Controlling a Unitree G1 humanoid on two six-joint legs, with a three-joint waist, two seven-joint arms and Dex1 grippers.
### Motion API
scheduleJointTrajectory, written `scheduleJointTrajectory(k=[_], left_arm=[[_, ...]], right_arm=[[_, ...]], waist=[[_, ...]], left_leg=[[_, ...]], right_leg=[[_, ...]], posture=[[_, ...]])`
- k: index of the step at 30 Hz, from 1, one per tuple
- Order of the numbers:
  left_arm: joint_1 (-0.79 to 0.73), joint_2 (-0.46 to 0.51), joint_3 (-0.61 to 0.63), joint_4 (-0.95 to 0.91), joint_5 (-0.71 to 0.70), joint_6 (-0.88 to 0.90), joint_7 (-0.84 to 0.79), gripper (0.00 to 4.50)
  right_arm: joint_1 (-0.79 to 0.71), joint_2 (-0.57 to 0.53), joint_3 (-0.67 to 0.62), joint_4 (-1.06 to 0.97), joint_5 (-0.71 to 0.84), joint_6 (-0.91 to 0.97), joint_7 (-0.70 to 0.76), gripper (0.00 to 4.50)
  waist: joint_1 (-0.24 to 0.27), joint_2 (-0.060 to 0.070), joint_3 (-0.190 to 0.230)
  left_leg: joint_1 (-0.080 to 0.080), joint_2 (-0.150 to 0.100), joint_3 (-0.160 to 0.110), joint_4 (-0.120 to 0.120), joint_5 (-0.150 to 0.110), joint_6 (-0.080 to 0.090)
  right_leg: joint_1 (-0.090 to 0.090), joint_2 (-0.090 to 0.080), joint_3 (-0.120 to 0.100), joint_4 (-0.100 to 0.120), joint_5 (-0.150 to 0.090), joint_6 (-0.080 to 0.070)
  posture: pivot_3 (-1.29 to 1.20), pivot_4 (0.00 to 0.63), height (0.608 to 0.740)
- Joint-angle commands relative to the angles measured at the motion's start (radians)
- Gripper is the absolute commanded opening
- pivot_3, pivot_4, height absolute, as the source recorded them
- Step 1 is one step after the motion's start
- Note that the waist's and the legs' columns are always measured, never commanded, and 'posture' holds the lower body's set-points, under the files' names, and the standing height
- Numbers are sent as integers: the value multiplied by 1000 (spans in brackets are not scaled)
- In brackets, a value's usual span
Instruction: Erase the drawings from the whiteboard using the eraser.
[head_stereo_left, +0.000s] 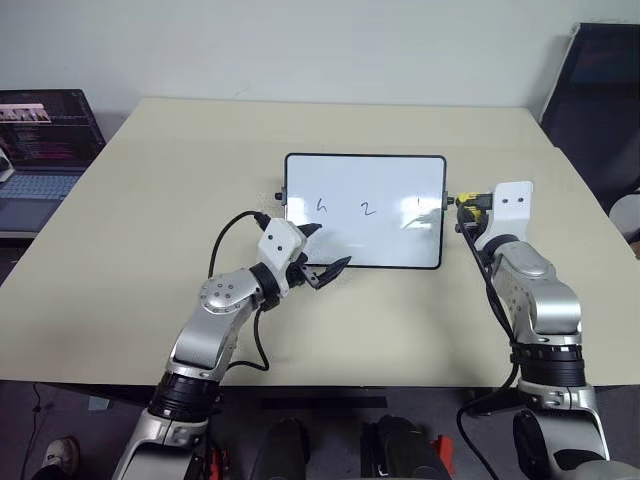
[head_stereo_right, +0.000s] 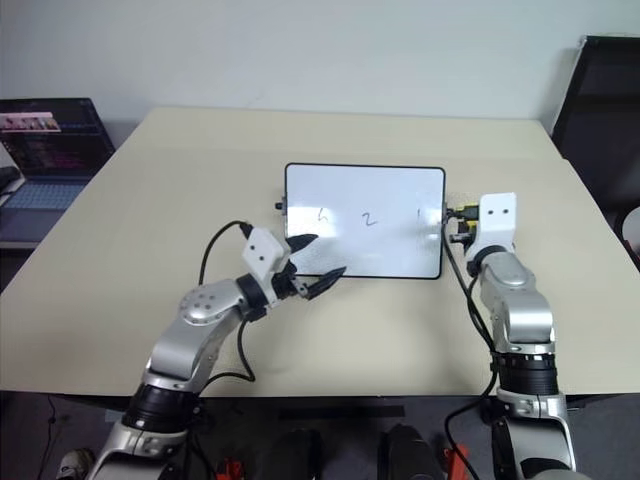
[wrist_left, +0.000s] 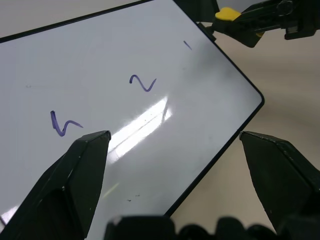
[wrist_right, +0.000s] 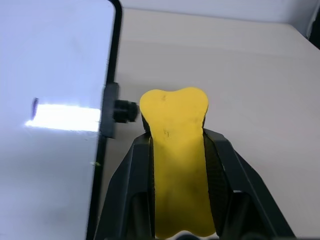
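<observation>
Pinching yellow eraser (wrist_right: 179, 165) waisted in right jaws | left jaws apart over whiteboard (head_stereo_left: 365, 180)

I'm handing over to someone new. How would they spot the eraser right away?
Find the whiteboard in the middle of the tan table. Just off its right short edge, beside the black knob there, the right gripper is shut on the eraser. It is a small bone-shaped block in bright yellow, the one yellow item here.

A beige table (head_stereo_left: 130, 230) stands against a pale wall (head_stereo_left: 300, 40), laptop (head_stereo_left: 45, 140) alongside.
</observation>
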Motion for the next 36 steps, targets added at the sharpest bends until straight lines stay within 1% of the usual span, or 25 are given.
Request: scheduleJointTrajectory(k=[1, 9, 16, 28, 36], left_arm=[[-38, -19, 6, -1, 13, -32, 18, 4500], [-39, -29, 4, 4, 27, -45, 16, 4500], [-47, -32, 1, 7, 25, -53, 6, 4500], [-64, -41, -11, 27, 40, -64, -2, 4500], [-64, -46, -16, 23, 42, -66, -3, 4500]], right_arm=[[-36, 6, 26, -28, -15, -47, 11, 973], [-34, 24, 32, -40, -21, -51, 16, 973], [-14, 28, 50, -66, -23, -69, 48, 973], [-53, 64, 75, -39, -26, -111, 66, 973], [-103, 89, 101, 31, -40, -129, 64, 973]], waist=[[-1, 0, 0], [0, 0, 0], [-1, 0, 0], [1, 0, 0], [1, 0, 0]], left_leg=[[0, 0, 0, 0, 0, 0], [0, 0, 0, 0, 0, 0], [0, 0, 0, 0, 0, 0], [0, 0, -1, 0, 0, 0], [0, 0, -1, 0, 0, 0]], right_leg=[[0, 0, 0, 0, 0, 0], [0, 0, 0, 0, 1, -1], [0, 0, -1, 0, 1, -1], [0, 0, -1, 0, 1, -1], [0, 0, -1, 0, 1, -2]], posture=[[0, 150, 740], [0, 150, 740], [0, 150, 740], [0, 150, 740], [0, 150, 740]])
